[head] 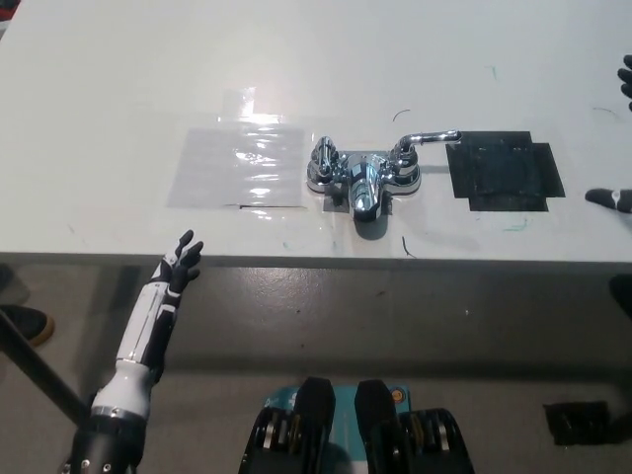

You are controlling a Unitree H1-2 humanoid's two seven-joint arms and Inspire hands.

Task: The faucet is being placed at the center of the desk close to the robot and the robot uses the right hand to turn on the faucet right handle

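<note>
A chrome faucet (pixel 362 176) stands on the white desk (pixel 118 89) near its front edge, at the middle. Its right handle (pixel 427 138) is a lever pointing toward picture right, over the edge of a black patch (pixel 504 170). Its left handle (pixel 324 156) is short and upright. My black right hand (pixel 614 198) shows only as fingertips at the right picture edge, far from the lever and holding nothing. My white left hand (pixel 183 259) reaches just over the desk's front edge at the lower left, fingers spread and empty.
A clear shiny plastic sheet (pixel 240 166) is taped to the desk left of the faucet. Below the desk edge lies grey floor, with a dark shoe (pixel 22 322) at the far left.
</note>
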